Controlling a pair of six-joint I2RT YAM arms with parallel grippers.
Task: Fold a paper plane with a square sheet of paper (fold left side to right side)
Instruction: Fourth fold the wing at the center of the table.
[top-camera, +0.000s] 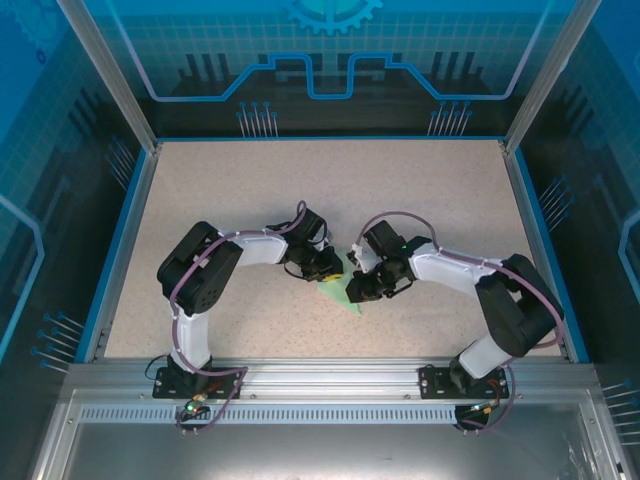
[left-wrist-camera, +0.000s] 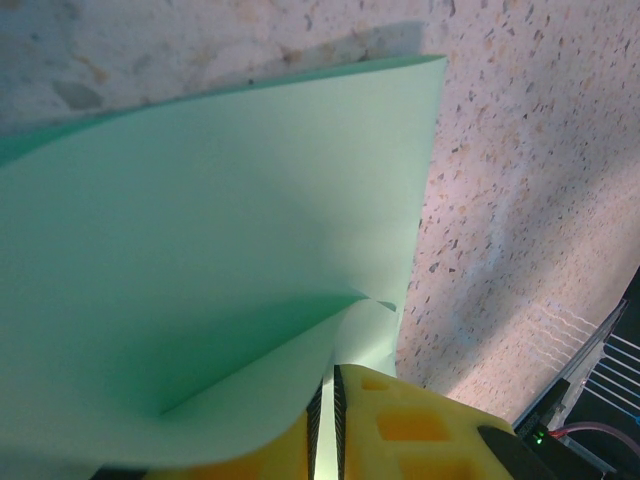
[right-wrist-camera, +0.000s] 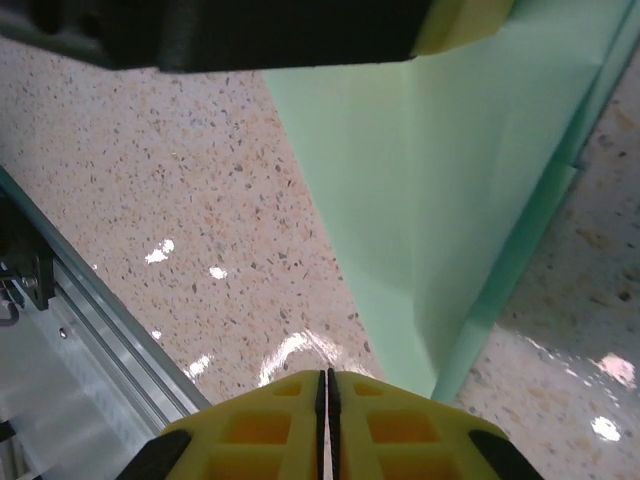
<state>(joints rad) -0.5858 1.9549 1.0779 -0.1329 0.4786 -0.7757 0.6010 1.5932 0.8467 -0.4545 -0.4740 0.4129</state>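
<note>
The square sheet of paper is pale mint green and folded into a pointed wedge, lying at the table's middle between both arms. In the left wrist view the paper rises in curved layers, and my left gripper is shut on a thin edge of it between the yellow fingers. From above, the left gripper sits at the wedge's far end. My right gripper is shut with nothing between its pads, just left of the paper and its near tip. Seen from above, the right gripper hovers at the paper's right edge.
The speckled beige table top has a blue rim and see-through walls on three sides. An aluminium rail runs along the near edge, and it also appears as a metal rail left of the right gripper.
</note>
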